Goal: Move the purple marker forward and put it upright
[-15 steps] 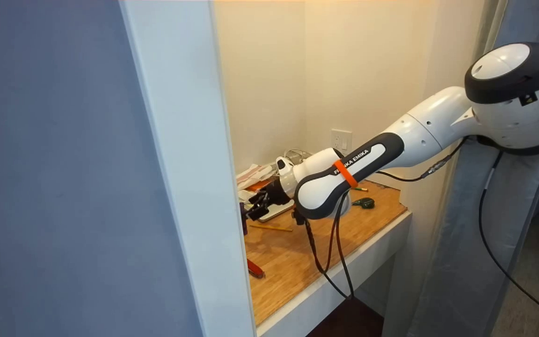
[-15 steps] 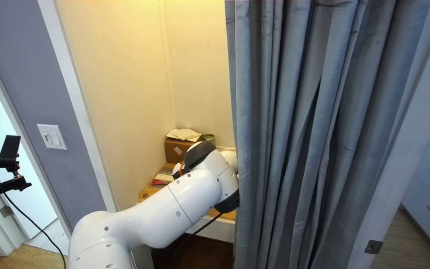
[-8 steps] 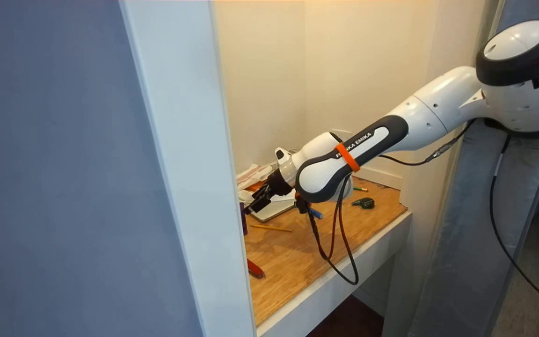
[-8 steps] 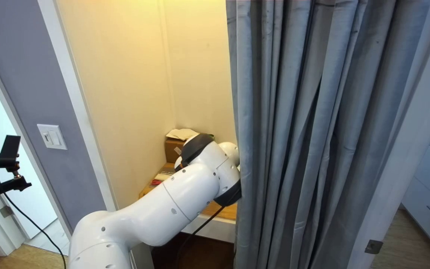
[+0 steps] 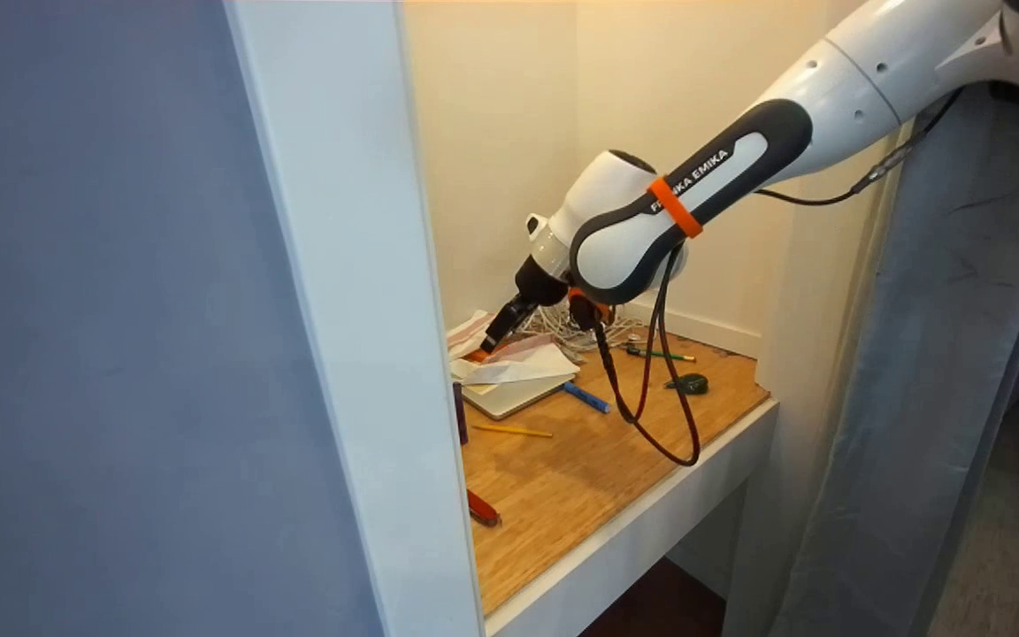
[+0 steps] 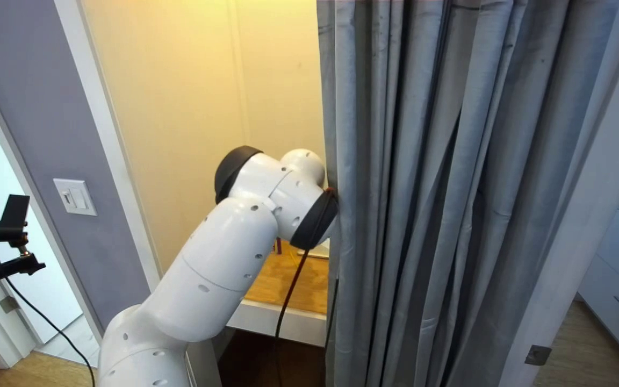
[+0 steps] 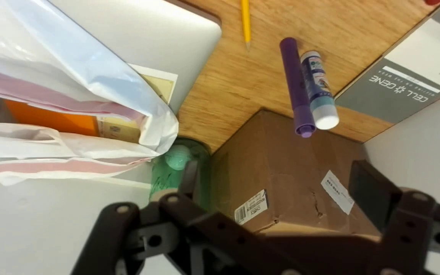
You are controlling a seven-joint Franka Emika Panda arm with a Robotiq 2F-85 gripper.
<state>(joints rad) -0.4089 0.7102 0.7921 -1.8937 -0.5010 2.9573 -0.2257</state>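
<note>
The purple marker [image 7: 295,82] stands upright on the wooden table, close beside a glue stick [image 7: 321,93], in the wrist view. In an exterior view the marker [image 5: 461,414] shows as a narrow upright strip, partly hidden by the white door frame. My gripper [image 7: 279,185] is open, with nothing between its fingers. It is above and apart from the marker, over the cardboard box in the wrist view. In an exterior view the gripper [image 5: 487,345] is near the papers, higher than the marker.
A cardboard box [image 7: 281,160], green jar [image 7: 201,160], laptop [image 7: 189,23], plastic packaging [image 7: 101,76] and yellow pencil [image 7: 245,19] surround the marker. A red knife [image 5: 483,509] and blue marker [image 5: 586,397] lie on the table. A grey curtain [image 6: 422,188] hangs against the arm.
My gripper has risen away from beside the purple marker and points more steeply down. The arm has lifted. The marker has stayed standing in the same place.
</note>
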